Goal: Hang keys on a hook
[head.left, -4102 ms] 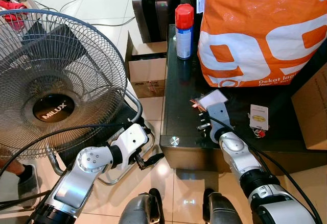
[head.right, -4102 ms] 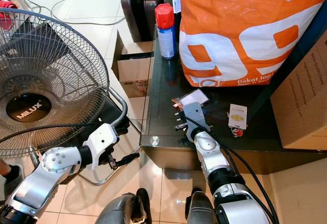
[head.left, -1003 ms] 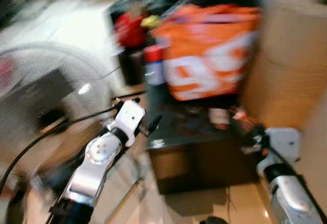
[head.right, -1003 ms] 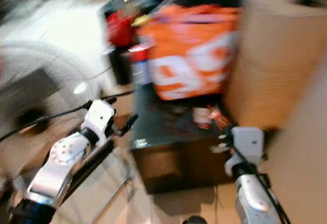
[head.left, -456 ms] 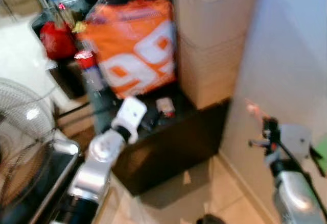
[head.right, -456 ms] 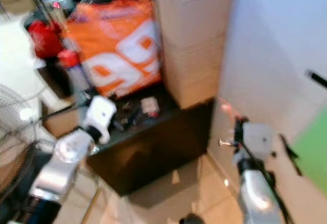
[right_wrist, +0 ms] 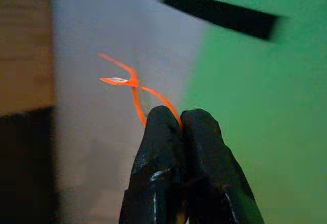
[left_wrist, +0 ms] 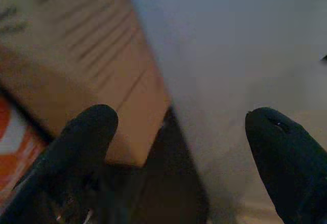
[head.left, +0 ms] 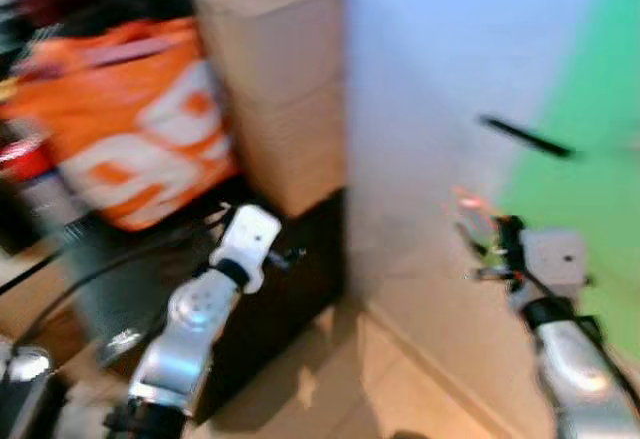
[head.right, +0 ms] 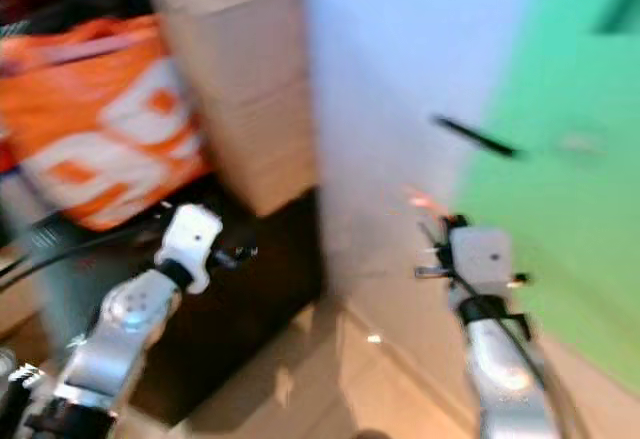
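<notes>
Pinched between the closed fingers [right_wrist: 166,147] of the right gripper [right_wrist: 180,119] is a thin orange strap or tag [right_wrist: 134,89], which is taken to belong to the keys; the keys themselves cannot be made out. That gripper is raised in the air on the robot's right, in front of a pale wall [head.left: 430,79] and close to a bright green surface [head.left: 590,149], with the orange piece [head.left: 470,202] seen as a small blur just above it in the head views. A dark, narrow bar [head.left: 525,136] is fixed across the place where the pale wall meets the green surface, higher than the gripper and apart from it; whether it is a hook cannot be told through the blur. The left gripper [left_wrist: 179,127] is held with its two black fingers spread wide and nothing between them, and is pointed toward the corner where stacked cardboard boxes [head.left: 280,89] meet the wall. The left arm [head.left: 200,309] is lifted in front of a low, dark bench [head.left: 290,289]. On that bench the boxes are stood against the wall, with a large orange bag [head.left: 120,119] printed in white just beside them on the robot's left. Pale floor tiles [head.left: 380,389] are seen below. Both head views are heavily blurred, so finer detail is lost.
</notes>
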You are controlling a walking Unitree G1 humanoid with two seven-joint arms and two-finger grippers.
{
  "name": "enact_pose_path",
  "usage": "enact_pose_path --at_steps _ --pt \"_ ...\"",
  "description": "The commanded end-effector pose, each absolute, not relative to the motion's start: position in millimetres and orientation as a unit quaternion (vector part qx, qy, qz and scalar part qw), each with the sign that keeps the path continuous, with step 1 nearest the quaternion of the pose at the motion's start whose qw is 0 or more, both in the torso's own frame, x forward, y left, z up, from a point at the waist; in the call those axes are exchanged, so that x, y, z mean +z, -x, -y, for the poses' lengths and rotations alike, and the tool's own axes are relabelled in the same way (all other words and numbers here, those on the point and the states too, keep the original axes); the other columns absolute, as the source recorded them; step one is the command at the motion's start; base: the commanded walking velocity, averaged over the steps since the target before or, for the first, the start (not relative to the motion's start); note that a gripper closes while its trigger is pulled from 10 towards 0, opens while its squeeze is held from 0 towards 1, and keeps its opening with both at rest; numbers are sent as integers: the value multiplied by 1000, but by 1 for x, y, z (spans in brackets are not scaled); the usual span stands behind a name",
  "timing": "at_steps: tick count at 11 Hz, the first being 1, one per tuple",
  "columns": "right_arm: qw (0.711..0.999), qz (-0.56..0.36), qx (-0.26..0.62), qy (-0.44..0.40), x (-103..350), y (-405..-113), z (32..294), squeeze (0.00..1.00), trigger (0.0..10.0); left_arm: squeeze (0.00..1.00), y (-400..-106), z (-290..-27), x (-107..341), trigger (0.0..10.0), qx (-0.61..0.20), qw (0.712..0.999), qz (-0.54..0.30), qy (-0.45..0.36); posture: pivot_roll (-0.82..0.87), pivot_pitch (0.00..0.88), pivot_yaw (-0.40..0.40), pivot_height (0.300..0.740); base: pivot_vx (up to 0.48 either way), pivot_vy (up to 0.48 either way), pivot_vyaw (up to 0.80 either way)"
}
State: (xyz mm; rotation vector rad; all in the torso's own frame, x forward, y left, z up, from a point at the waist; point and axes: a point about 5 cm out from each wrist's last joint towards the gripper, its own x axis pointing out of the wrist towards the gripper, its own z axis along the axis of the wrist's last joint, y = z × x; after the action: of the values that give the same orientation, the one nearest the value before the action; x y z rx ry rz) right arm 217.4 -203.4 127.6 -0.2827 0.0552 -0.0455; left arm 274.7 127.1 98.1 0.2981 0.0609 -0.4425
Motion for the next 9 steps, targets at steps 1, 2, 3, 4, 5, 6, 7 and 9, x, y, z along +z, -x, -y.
enact_pose_path --at_steps 1,2,3,4,5,6,7,9 --pt "991 -33 -2 132 127 -220 198 0 10000 0 -272 -134 97 10000 -202 967 -34 -152 -184 0 7 740 0 0 -800" --pt "991 -31 11 130 127 -219 198 0 10000 0 -269 -132 95 10000 -199 968 -34 -149 -192 0 -4 740 0 0 -800" --pt "991 -27 29 127 130 -218 198 0 10000 0 -266 -129 94 10000 -202 968 -33 -147 -193 0 -5 740 0 0 0" --pt "991 -24 51 121 131 -216 194 0 10000 0 -266 -128 97 10000 -207 967 -28 -145 -196 0 13 740 0 0 0" --pt "990 -23 79 116 132 -212 189 0 10000 0 -267 -128 98 10000 -213 965 -25 -150 -197 0 23 740 0 0 0" --pt "986 -21 116 114 133 -206 182 0 10000 0 -270 -128 99 10000 -221 962 -23 -158 -198 0 33 740 0 -311 -800" --pt "987 -20 114 113 134 -205 184 0 10000 0 -272 -128 101 10000 -224 961 -21 -159 -194 0 41 740 0 -311 -800" --pt "989 -19 98 109 135 -206 186 0 10000 0 -274 -128 103 10000 -236 957 -19 -165 -189 0 65 740 0 -304 -400"
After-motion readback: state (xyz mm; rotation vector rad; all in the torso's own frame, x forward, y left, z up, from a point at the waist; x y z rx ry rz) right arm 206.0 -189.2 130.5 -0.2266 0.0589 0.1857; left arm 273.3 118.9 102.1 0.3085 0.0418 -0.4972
